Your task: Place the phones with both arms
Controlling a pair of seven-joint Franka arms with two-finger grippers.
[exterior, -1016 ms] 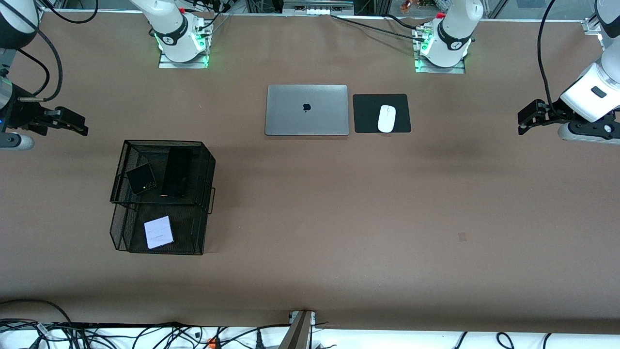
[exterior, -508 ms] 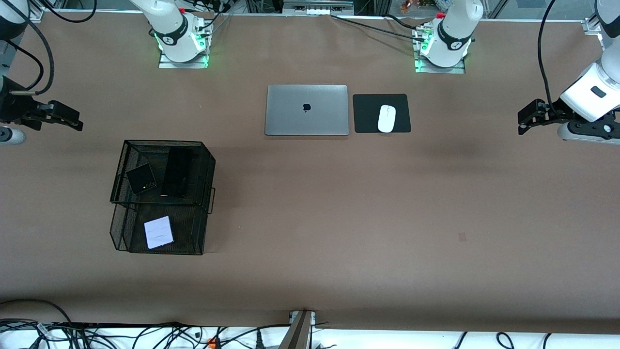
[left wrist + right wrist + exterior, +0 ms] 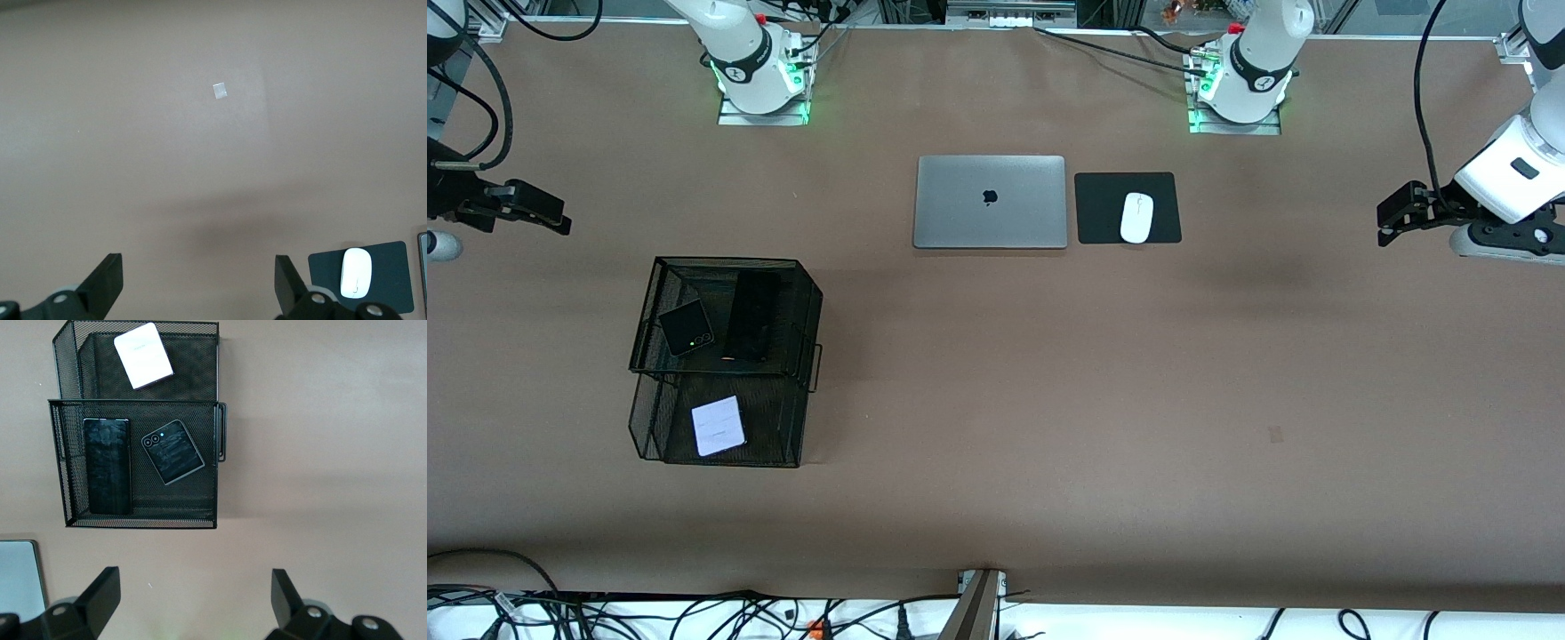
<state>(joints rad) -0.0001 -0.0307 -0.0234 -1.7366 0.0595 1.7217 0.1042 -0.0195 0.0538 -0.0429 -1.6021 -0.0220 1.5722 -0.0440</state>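
two phones (image 3: 720,356) and a flat white item sitting in the mesh basket (image 3: 811,307) lower left, left tool (image 3: 1392,215) and right tool (image 3: 538,213) both spread wide, empty, up at the frame's side edges

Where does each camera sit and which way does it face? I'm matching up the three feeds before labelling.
Front view: high across the table, facing the robots; shows both bases, the left gripper and right gripper at the table ends.
Left wrist view: looks down past open fingers at bare table and the mouse.
Right wrist view: looks down past open fingers at the mesh tray holding two phones and a flat white item.
Shared: front and left wrist views both show the mouse.
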